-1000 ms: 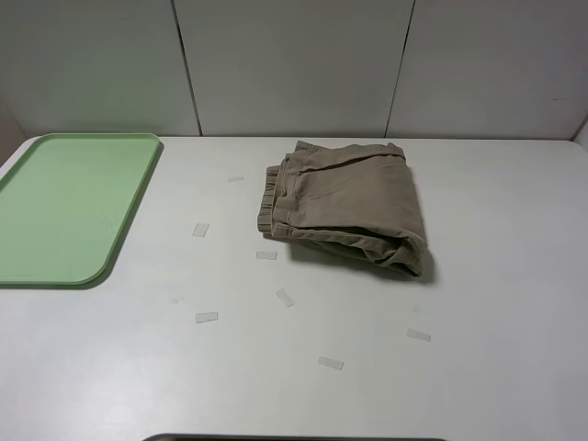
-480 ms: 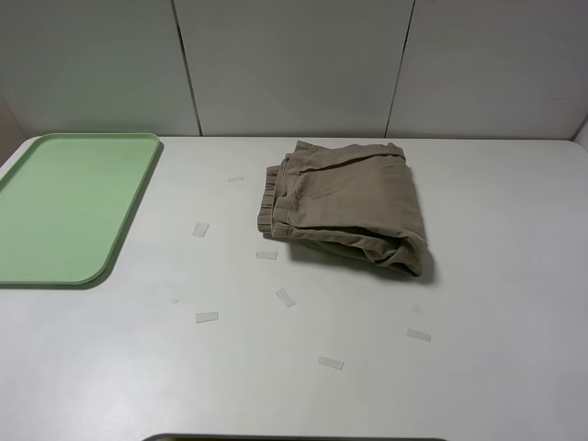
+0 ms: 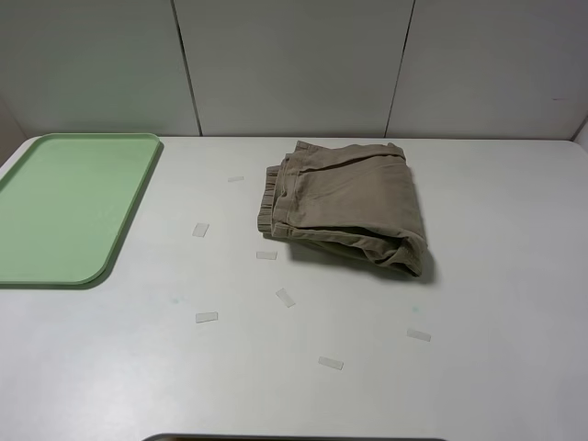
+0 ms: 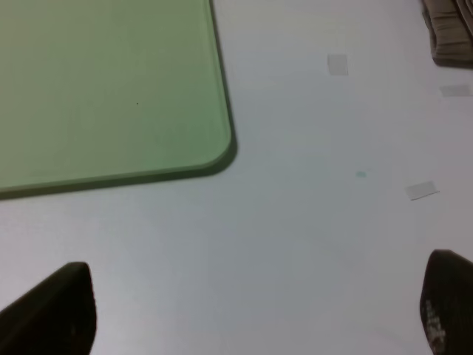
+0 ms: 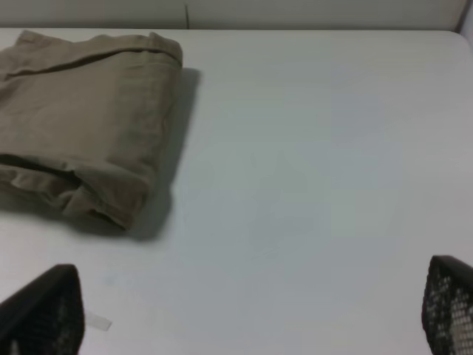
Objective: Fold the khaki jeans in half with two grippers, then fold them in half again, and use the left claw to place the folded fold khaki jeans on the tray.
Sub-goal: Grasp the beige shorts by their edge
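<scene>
Our left hand [image 4: 247, 314] hangs wide open over bare worktop [image 4: 295, 222], near a rounded corner of the mint-green tray [image 4: 111, 89]. Our right hand [image 5: 247, 310] is likewise spread apart, gripping nothing. We see the khaki jeans [image 3: 344, 207] folded into a compact bundle on the worktop, well apart from the tray, with small tape strips [image 3: 207, 317] scattered nearby.

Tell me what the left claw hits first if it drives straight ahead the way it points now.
Probably the bare table: the open left claw looks angled down at it. A corner of the tray lies just beside that line, and depth is unclear.
</scene>
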`<state>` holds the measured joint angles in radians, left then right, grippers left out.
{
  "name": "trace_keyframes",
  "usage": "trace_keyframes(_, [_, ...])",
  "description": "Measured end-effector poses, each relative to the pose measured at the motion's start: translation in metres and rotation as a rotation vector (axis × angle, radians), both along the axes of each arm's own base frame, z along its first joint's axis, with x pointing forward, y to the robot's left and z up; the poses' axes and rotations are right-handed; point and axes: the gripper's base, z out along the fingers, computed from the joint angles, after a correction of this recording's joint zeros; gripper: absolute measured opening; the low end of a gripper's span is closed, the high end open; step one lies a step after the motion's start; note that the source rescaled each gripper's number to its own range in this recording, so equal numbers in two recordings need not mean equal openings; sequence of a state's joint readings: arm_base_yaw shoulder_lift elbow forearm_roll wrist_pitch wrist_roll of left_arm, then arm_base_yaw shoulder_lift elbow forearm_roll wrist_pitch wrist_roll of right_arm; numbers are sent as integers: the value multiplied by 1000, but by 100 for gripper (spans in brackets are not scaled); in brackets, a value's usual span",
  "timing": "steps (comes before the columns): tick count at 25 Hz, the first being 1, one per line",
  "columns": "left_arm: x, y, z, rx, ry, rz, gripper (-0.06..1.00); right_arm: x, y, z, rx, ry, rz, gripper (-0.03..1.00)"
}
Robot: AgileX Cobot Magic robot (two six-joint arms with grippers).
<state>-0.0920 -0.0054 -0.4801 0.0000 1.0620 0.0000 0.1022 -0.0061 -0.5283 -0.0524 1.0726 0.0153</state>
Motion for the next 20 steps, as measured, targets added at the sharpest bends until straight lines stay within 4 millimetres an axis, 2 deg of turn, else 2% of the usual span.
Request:
trace_keyframes(7, [0,0,0,0,0,0,87,6,-1,-6,29,-5,6,100])
trace_keyframes(20, [0,0,0,0,0,0,87,6,-1,-5,33,-18,5,100])
